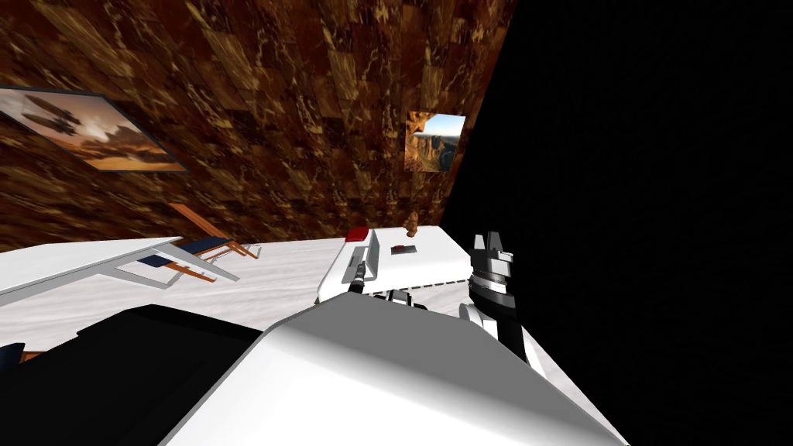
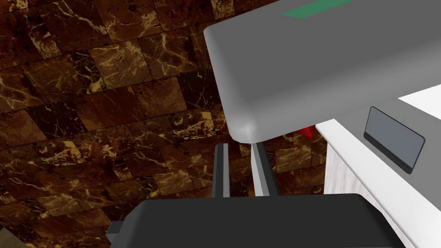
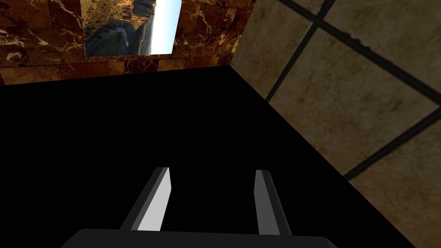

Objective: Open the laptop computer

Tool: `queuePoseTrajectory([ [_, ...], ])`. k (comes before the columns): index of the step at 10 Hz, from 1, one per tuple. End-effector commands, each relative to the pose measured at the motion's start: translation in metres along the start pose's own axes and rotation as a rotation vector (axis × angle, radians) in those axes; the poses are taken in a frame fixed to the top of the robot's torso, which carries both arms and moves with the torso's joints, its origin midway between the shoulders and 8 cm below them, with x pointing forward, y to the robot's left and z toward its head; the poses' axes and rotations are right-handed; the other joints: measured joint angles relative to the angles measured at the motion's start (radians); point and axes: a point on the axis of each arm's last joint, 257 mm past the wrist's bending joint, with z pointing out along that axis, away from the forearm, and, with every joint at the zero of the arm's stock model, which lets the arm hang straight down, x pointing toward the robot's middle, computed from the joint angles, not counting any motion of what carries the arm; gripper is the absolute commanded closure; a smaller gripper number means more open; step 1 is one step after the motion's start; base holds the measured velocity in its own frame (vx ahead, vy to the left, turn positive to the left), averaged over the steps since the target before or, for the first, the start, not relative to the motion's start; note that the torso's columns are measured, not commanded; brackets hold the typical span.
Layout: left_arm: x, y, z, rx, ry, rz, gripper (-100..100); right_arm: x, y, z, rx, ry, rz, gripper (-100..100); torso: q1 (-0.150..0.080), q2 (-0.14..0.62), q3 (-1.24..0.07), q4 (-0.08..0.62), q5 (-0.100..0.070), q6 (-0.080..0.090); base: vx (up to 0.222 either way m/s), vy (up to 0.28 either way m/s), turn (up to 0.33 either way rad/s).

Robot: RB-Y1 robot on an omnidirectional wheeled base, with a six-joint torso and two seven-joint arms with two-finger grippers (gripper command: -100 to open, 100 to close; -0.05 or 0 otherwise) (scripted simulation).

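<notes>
- Two grippers are at the white desk, which stands by a brown tiled wall.
- The grey laptop sits on the left part of the desk, with its lid lifted off the base. A green patch marks the lid.
- The left gripper is at the lid's rounded corner. Its fingers are close together with a thin gap between them, and the tips are just under the corner. I cannot tell whether they touch it.
- A dark rectangle lies on the grey base beside the lid. A red thing shows just behind the corner.
- The right gripper stands just off the desk's right edge and points up at a black area. Its fingers are spread wide.
</notes>
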Motion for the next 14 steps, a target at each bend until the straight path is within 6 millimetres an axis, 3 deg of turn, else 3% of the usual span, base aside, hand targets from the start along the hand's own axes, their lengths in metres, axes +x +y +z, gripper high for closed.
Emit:
queuePoseTrajectory([
  [1,0.0045,0.02,-0.0128,-0.045,0.002,-0.04,100,0.0,0.0,0.0,0.0,0.0,0.0,0,-0.003,0.0,0.0,0.001,0.0,0.002,-0.016,0.044,-0.016],
  [14,0.0101,0.0232,-0.0206,-0.037,-0.005,-0.122,100,0.0,0.0,0.0,0.0,0.0,0.0,0,-0.002,0.003,0.001,0.003,-0.001,0.003,-0.01,0.023,-0.019],
])
